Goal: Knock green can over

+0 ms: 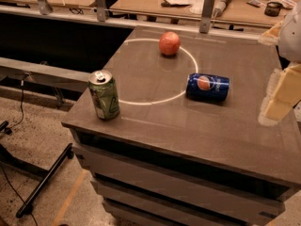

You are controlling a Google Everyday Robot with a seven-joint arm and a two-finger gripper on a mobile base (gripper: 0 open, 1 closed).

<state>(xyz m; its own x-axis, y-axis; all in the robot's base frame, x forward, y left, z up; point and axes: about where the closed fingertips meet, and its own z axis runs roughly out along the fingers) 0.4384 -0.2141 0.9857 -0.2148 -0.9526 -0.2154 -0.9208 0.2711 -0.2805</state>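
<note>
Your fingers (282,95) hang over the right edge of the bench (225,131), spread apart with bare bench showing between them; they hold nothing and touch nothing. You have a white ring (141,102) painted on the bench top. The green can (104,95) stands upright near the front left corner, just outside the ring and well apart from the fingers. A blue can (208,87) lies on its side across the ring's right arc, between the green can and the fingers. An apple (169,43) sits inside the ring at the far side.
</note>
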